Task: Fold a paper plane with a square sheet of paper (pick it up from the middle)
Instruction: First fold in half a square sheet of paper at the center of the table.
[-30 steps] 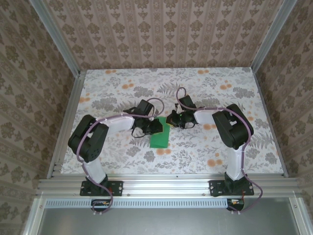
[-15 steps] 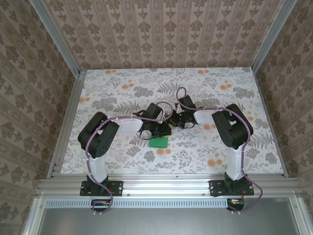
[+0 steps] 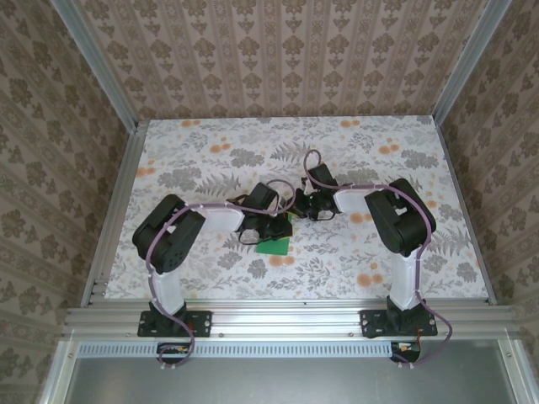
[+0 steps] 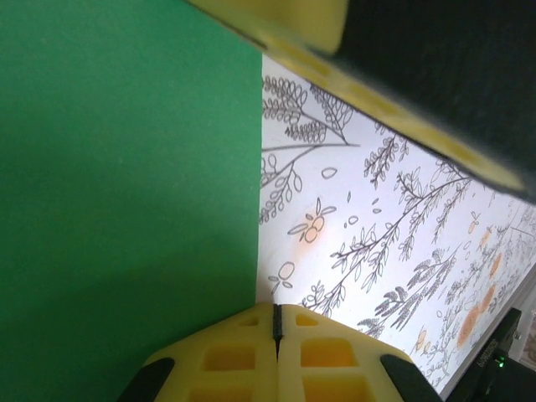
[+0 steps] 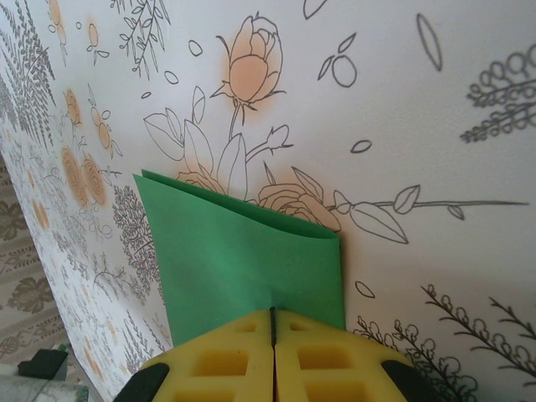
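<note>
Left arm [image 3: 221, 214], right arm [image 3: 360, 200] bent inward over green paper [image 5: 243, 251], left end effector [image 4: 275, 310] closed at its edge, right end effector [image 5: 272, 315] closed atop it

Table [image 3: 210, 135]: white top printed with grey foliage and orange flowers, evenly lit. Walls [image 3: 278, 50]: three sides, beige damask wallpaper in vertical bands. Frame [image 3: 278, 318]: aluminium rails along the table edges and corners, with a grey panel [image 3: 278, 379] at the near side.

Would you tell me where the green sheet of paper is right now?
In the top view, the green sheet of paper lies on the floral table near its centre, partly under the left end effector.
</note>
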`<state>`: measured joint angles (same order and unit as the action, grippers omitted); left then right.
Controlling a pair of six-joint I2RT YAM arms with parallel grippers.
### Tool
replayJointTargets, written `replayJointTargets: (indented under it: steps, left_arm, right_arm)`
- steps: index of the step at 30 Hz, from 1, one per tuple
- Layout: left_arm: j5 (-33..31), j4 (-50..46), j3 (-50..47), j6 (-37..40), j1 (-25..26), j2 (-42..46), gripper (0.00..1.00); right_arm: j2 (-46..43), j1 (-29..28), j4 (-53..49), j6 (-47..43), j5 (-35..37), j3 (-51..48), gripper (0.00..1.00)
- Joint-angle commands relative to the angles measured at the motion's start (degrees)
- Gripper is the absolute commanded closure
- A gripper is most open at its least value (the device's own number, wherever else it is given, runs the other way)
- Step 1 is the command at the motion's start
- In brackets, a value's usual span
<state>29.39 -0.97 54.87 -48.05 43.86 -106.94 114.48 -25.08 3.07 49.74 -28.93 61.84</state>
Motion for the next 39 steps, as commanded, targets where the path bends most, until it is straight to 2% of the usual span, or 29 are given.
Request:
replayJointTargets:
  steps: [1,7,21,32,39]
  left_arm:
    - [0.5,-6.4,-3.3,0.8,2.0,1.0,0.94]
    - [3.1,-3.8,-7.5,-0.8,2.9,2.8,0.94]
    - [1.3,-8.0,-11.5,-2.5,8.3,7.5,0.94]
    - [0.9,-2.4,-7.6,-5.5,4.3,16.5,0.94]
    - [-1.4,-0.6,-5.7,-6.8,1.6,12.9,0.94]
  right_arm:
    - [4.2,0.4,-5.9,0.4,5.9,-0.8,0.92]
    - [4.7,0.5,-5.9,0.5,6.0,-0.7,0.92]
    - [5.2,0.6,-5.9,0.5,6.2,-0.9,0.92]
    - [5.5,0.6,-5.3,0.6,5.6,-0.9,0.92]
    - [5.5,0.6,-5.1,1.0,5.1,-0.9,0.92]
